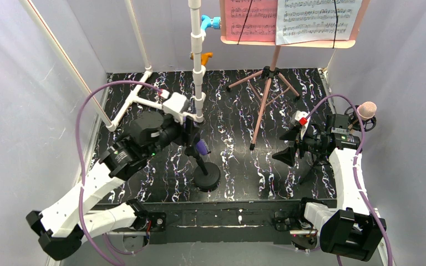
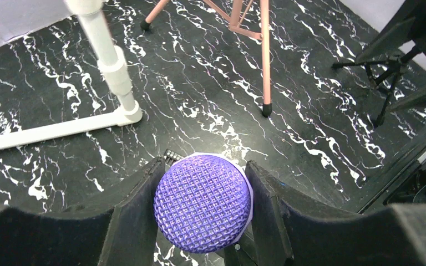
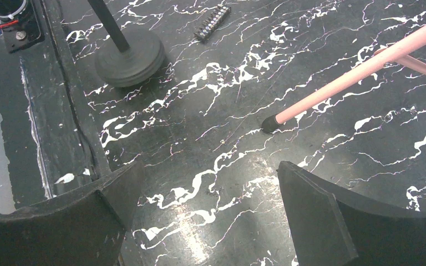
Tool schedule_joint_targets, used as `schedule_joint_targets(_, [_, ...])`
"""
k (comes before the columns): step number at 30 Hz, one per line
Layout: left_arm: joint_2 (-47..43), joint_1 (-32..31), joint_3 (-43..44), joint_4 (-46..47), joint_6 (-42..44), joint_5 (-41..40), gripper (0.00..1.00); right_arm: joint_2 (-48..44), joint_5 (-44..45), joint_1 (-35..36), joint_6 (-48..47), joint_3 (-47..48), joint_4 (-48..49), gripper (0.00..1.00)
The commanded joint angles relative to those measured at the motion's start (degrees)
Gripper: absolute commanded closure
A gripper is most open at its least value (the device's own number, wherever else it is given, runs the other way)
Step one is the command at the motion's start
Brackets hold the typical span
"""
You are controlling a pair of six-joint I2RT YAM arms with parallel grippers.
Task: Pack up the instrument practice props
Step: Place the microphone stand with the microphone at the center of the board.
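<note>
The purple mesh microphone head (image 2: 202, 202) sits clamped in the left gripper (image 2: 204, 165), both black fingers (image 2: 133, 210) pressed to its sides. A small black comb-like clip (image 2: 171, 155) lies just behind it. The white pipe frame (image 2: 111, 61) stands beyond-left, pink stand legs (image 2: 265, 55) beyond, and a black tripod (image 2: 391, 83) beyond-right, on the black marbled floor (image 2: 199, 83).

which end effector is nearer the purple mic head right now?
Left. The left end effector has a finger against each side of the purple mic head. The right end effector hangs open off to the side, by the pink stand's front foot.
</note>
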Motion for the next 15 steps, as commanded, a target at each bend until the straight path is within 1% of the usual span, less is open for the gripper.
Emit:
schedule_joint_targets(1, [2.9, -8.3, 5.1, 7.7, 3.8, -11.3, 1.0, -0.1, -0.4, 0.3, -0.8, -0.4, 0.0, 0.0])
schedule_joint_targets(5, [7.0, -15.9, 6.3, 11.9, 7.5, -20.4, 1.0, -0.2, -0.3, 0.3, -0.7, -0.3, -0.1, 0.0])
schedule_joint_targets(9, [11.4, -21.6, 6.1, 17.8, 10.0, -26.3, 1.0, -0.4, -0.1, 0.4, -0.7, -0.3, -0.1, 0.0])
schedule_joint_targets(15, [17.4, -25.7, 7.3, 23.5, 8.2, -33.0, 1.0, -0.5, 0.1, 0.6, -0.8, -0.3, -0.1, 0.0])
